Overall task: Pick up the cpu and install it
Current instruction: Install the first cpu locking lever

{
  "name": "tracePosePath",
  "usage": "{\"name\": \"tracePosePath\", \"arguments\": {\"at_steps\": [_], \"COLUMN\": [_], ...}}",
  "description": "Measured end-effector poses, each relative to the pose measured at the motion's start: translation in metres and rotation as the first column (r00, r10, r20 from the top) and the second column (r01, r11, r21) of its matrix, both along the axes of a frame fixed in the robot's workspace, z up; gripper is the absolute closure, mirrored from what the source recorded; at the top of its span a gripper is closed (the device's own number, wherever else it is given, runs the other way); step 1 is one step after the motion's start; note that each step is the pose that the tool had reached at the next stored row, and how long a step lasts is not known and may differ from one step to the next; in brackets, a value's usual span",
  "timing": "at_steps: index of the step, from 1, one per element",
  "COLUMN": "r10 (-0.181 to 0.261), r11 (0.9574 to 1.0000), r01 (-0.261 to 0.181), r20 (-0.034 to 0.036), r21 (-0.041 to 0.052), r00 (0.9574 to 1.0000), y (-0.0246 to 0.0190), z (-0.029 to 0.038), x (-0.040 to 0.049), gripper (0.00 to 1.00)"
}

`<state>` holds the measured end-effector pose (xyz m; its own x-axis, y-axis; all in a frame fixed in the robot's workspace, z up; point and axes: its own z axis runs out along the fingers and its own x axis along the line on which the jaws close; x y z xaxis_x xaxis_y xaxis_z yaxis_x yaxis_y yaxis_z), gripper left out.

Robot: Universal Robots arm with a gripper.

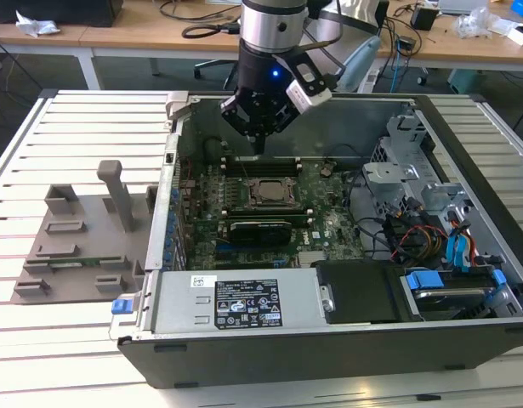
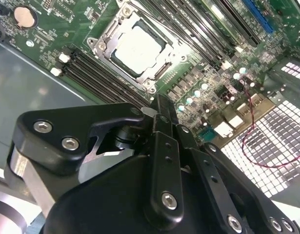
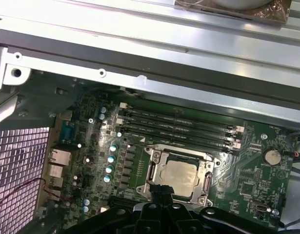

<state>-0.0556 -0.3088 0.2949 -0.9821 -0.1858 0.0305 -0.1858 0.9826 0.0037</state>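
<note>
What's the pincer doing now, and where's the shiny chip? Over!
Pincer shut, holding nothing, hovering over the motherboard. Cpu lying in the socket. Nothing in the way between them.

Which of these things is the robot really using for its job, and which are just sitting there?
For the job:
- the cpu, lying in its socket
- the claw, shut and empty, just above the motherboard
- the computer case

Just lying about:
- the grey tray beside the case
- the power supply box
- the desks behind
</note>
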Motion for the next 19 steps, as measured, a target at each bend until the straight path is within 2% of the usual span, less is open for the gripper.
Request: {"name": "tracePosePath", "arguments": {"at_steps": [5, 8, 16, 19], "r10": [0.0, 0.0, 0.0, 0.0], "r11": [1.0, 1.0, 1.0, 1.0], "r01": [0.0, 0.0, 0.0, 0.0], "r20": [-0.0001, 0.0, -0.0001, 0.0], "r21": [-0.0002, -0.0001, -0.0002, 0.0], "r00": [1.0, 1.0, 1.0, 1.0], "y": [0.0002, 0.0026, 0.0173, 0.0222], "z": [-0.0009, -0.0026, -0.0098, -0.0135], "x": [-0.008, -0.0121, -0.0271, -0.0352], "gripper": [0.89, 0.89, 0.89, 0.89]}}
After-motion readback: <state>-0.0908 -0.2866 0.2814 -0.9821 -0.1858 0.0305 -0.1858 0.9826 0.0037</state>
